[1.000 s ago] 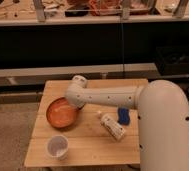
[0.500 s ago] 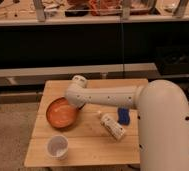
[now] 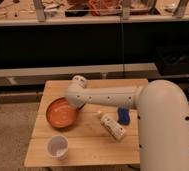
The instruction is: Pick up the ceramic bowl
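Nothing moved: tool point(image 3: 78, 103) (grip state hidden, cannot tell) over ceramic bowl point(image 3: 61, 113) right rim.

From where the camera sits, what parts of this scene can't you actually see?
- The gripper, at the ceramic bowl's right rim: hidden under the arm's wrist.
- Bowl's right edge: covered by the arm.
- Blue object: partly behind the arm, too blurred to identify.
- White bottle's label: too small to read.
- Wooden table's right side: blocked by the arm.
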Robot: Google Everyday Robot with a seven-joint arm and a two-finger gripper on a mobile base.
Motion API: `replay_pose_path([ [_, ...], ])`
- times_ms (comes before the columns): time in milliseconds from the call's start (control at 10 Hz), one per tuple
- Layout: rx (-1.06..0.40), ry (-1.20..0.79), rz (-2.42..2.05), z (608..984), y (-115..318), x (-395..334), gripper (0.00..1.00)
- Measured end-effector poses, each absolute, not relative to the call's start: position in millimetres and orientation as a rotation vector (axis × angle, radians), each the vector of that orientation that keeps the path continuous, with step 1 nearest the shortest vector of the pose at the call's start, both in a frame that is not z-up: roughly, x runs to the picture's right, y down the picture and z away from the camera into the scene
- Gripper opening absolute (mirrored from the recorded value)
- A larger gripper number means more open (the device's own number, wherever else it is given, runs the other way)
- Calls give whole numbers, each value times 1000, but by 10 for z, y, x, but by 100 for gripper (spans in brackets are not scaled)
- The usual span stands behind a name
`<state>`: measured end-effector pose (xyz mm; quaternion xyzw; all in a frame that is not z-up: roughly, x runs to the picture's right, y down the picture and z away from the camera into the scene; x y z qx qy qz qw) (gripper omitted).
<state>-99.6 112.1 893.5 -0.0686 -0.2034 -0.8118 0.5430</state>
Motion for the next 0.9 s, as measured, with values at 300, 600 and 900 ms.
replay_pose_path([
  [300, -154, -483, -1942, 8939, 1110, -996, 20],
  [600, -148, -485, -1955, 8940, 1106, -997, 20],
  [900, -142, -487, -1969, 8954, 1108, -1001, 20],
])
